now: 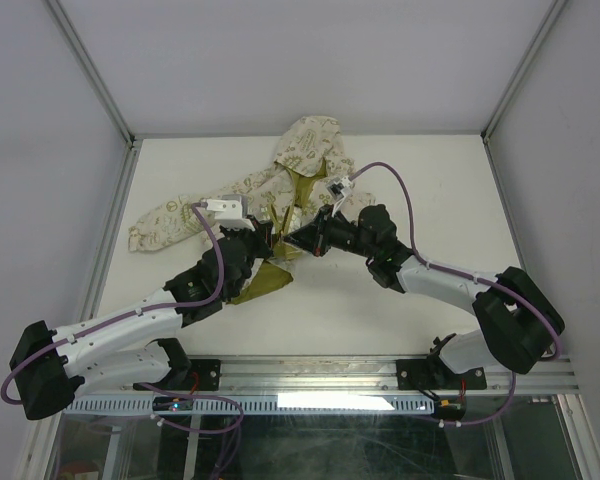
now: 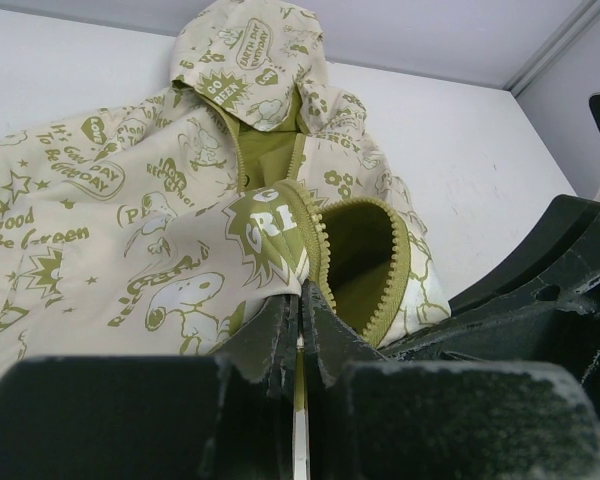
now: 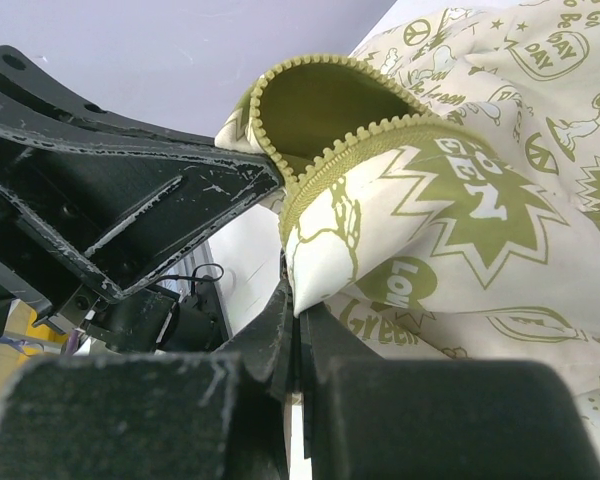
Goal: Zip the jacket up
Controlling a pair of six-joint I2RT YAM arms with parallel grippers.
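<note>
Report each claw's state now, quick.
Left claw: closed, pinching the jacket at its front edge.
Right claw: closed, pinching the jacket's fabric too.

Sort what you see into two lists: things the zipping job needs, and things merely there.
Needed: the jacket, its zipper, the left gripper and the right gripper, both pinching fabric beside the zipper.
Merely there: the table, the purple cables.

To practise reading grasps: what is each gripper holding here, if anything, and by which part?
Both hold the jacket: left gripper pinches the front edge at the zipper teeth, right gripper the other front edge at its teeth.
</note>
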